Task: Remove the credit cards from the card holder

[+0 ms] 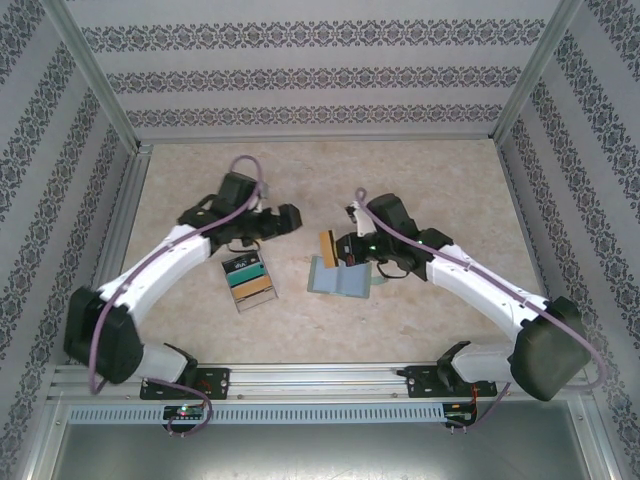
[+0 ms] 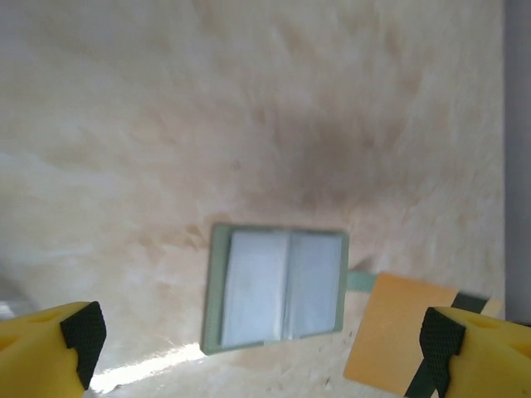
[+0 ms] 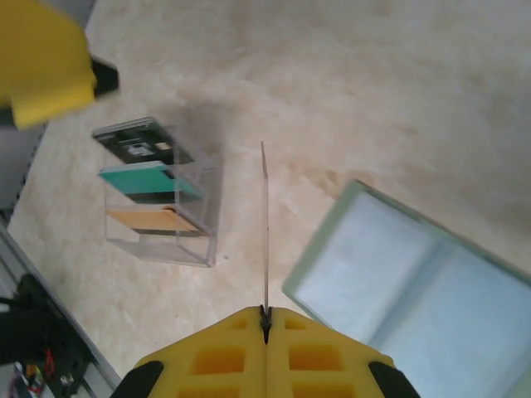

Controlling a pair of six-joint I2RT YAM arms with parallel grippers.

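Table, marbled beige, with holder lying open flat at its middle and clear tray of three cards near on the left. Left gripper: jaws wide apart, empty, above the table. Right gripper: jaws clamped on one orange card, upright on edge between tray and holder.

Beige marbled tabletop, matte, soft shadows. Walls on three sides: white paper, grey floral bands. Aluminium posts at back corners. Slotted aluminium rail along near edge. Light even, diffuse.
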